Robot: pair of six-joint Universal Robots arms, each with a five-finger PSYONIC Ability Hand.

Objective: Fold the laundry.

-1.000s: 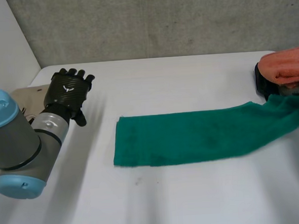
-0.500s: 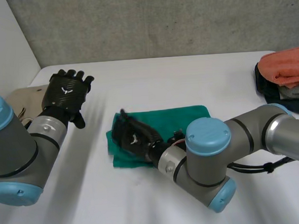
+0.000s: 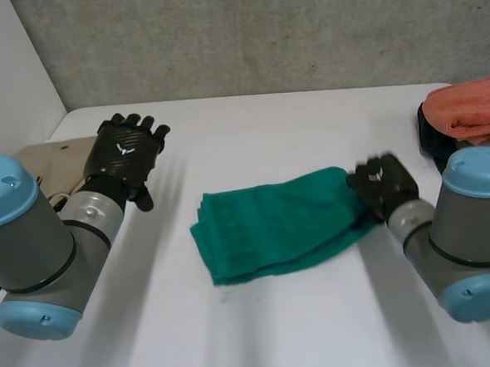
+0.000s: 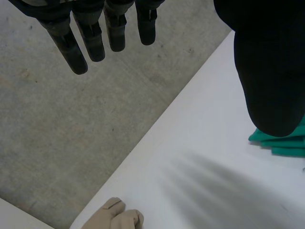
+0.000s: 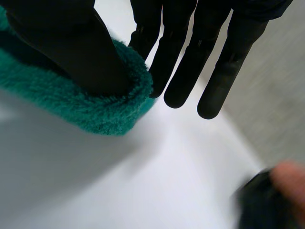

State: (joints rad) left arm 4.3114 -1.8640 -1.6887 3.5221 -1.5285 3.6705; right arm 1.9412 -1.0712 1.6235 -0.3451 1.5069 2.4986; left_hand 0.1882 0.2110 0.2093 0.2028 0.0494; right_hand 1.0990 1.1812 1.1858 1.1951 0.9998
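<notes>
Grey joints with light-blue caps sit nearest: left arm on the near left of the green towel, right arm on its near right.

Towel lies folded on the white worktop, a little skewed. Stacked layers show at its left end, the rounded fold at its right end.

Right hand is at that right end. In the right wrist view the thumb rests on the towel's pile just inside the fold. The fingers are straight and a little spread, reaching past the fold over bare worktop. Tip of the finger nearest the thumb is hidden behind the pile. Nothing is curled round the towel.

Left hand is well left of the towel and slightly farther back, apart from it. Its fingers are straight and relaxed with the thumb held wide, and it holds nothing. Left wrist view catches the towel's layered edge beside the thumb tip.

Beige cloth lies left of the towel, past the left hand, at the worktop's edge.

Orange cloth lies well right of the towel and farther back, on top of a dark item.

Grey concrete wall stands beyond the towel, behind the worktop.
</notes>
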